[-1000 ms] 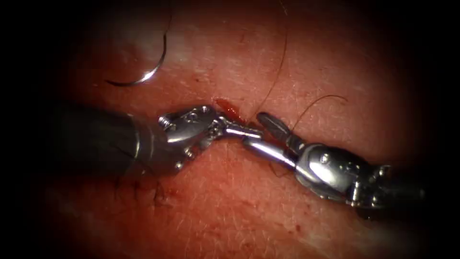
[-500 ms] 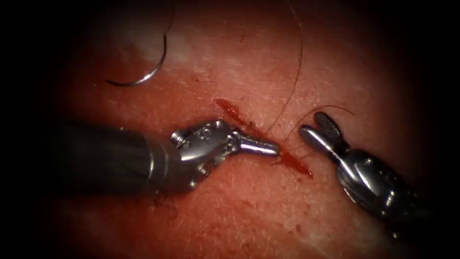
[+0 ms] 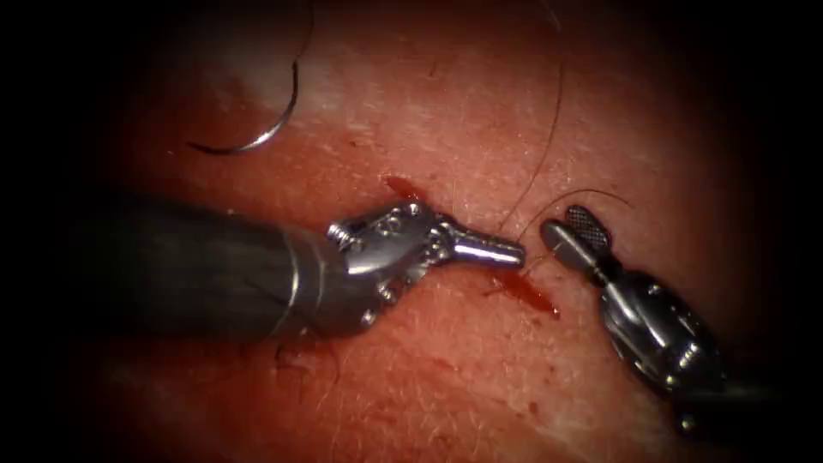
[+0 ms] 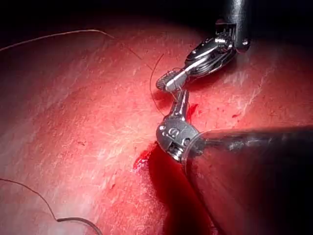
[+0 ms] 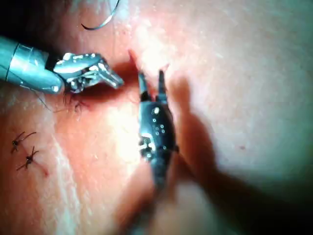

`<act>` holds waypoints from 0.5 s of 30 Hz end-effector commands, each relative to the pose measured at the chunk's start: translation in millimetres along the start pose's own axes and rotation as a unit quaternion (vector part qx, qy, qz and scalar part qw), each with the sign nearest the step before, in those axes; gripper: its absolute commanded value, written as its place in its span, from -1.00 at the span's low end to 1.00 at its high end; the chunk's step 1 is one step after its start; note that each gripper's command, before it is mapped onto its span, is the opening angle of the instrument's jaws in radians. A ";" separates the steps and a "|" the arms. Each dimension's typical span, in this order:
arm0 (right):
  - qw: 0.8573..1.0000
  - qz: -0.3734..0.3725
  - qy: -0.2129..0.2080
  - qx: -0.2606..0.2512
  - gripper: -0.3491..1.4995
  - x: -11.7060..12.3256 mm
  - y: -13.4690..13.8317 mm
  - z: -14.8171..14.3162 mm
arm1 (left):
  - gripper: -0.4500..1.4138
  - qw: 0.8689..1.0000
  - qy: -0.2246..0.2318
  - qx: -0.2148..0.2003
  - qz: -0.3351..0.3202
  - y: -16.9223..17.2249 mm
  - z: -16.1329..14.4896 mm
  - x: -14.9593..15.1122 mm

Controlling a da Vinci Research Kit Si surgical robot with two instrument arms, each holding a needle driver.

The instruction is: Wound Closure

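Observation:
The curved needle (image 3: 261,135) lies free on the tissue (image 3: 446,111) at the upper left, left of the cut, with neither tool holding it. My left tool (image 3: 517,253) comes in from the left with its jaws shut, their tip over the cut (image 3: 523,290); I see nothing between them. Just to its right, my right tool (image 3: 571,230) stands with jaws open and empty. A dark thread (image 3: 549,141) runs down from above and ends between the two tips. The needle (image 5: 105,19) lies beyond the left tool (image 5: 116,82) in the right wrist view, where the right tool (image 5: 150,81) gapes.
Red fluid (image 3: 536,298) pools along the cut's lower end. Two earlier stitches with short cut ends (image 5: 27,149) sit off to the side. The left tool's thick dark shaft (image 3: 189,266) lies low across the tissue on the left.
The tools were crossed over the cut a second ago. The right tool has drawn back to the right with jaws open; the left tool has slid right along the cut. The thread has swung right.

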 end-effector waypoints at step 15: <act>1.000 0.013 0.011 -0.025 -0.27 -0.3 0.7 1.6 | -1.00 1.000 0.001 -0.005 -0.009 -0.7 1.3 0.4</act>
